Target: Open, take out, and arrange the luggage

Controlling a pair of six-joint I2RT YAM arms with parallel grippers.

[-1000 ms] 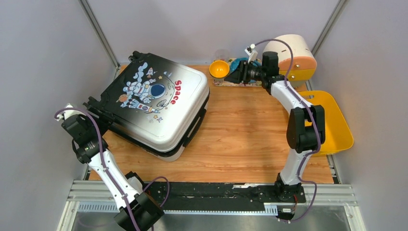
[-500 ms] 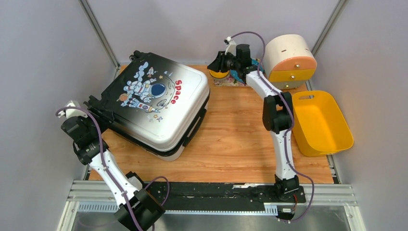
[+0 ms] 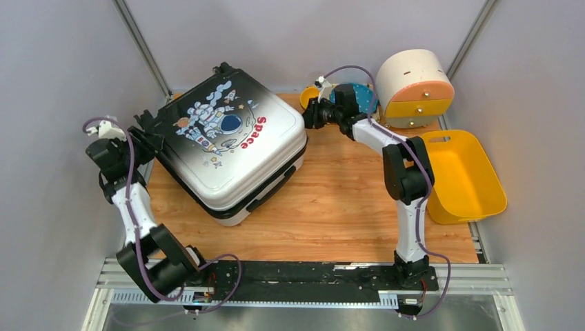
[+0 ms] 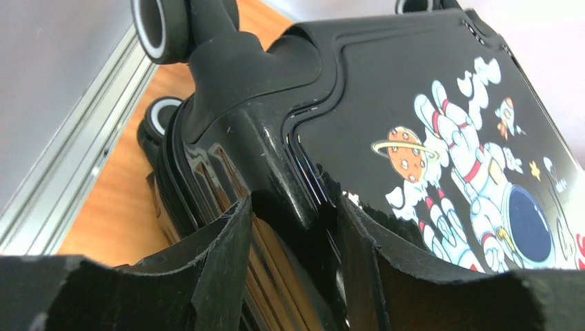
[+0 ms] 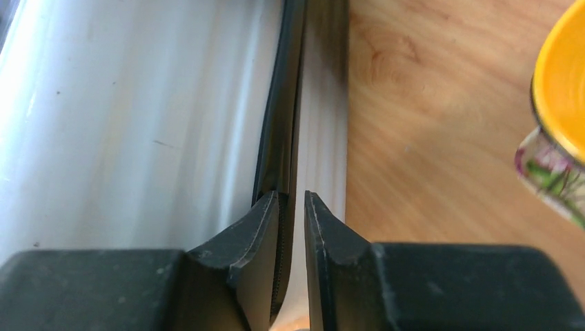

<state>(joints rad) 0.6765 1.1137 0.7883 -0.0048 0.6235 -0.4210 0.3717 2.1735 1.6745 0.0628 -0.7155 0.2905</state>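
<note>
Toward the left rear of the table lies the closed astronaut-print luggage, left gripper clamped on its black wheel-end corner, right gripper narrowed over the zip seam; whether it pinches anything cannot be told. A slipping pinch could shove the luggage into the yellow bowl just behind; drawer box and yellow bin stand further right.

Left pincer clamps the black corner of the luggage.
</note>
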